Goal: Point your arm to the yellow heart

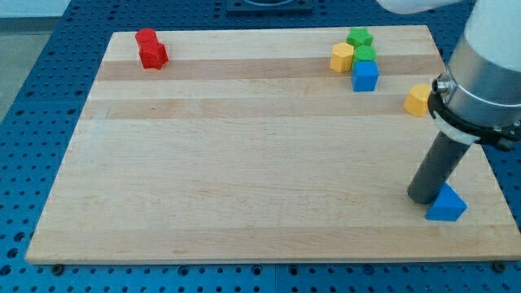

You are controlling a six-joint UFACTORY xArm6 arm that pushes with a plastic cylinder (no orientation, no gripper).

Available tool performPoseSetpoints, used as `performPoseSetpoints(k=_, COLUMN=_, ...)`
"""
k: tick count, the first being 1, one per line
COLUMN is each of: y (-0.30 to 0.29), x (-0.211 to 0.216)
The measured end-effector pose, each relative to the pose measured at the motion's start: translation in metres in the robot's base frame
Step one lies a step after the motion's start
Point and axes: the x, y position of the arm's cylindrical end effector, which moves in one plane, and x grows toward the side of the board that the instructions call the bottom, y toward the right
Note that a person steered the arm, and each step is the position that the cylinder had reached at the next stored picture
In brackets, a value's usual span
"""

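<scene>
Camera view: yellow heart (418, 100) well above my tip (423, 197); tip beside blue triangle (446, 204).

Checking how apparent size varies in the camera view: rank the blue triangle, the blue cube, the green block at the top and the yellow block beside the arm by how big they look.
1. blue triangle, nearest the view's bottom, which may inflate it.
2. blue cube.
3. yellow block beside the arm and green block at the top: both partly hidden, the yellow one clearly bigger.
</scene>
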Motion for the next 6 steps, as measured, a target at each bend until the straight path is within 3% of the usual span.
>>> performPoseSetpoints(k=1, y=0.0, x=-0.008)
performPoseSetpoints(k=2, y=0.0, x=-0.052)
performPoseSetpoints(k=6, y=0.072, x=-0.139)
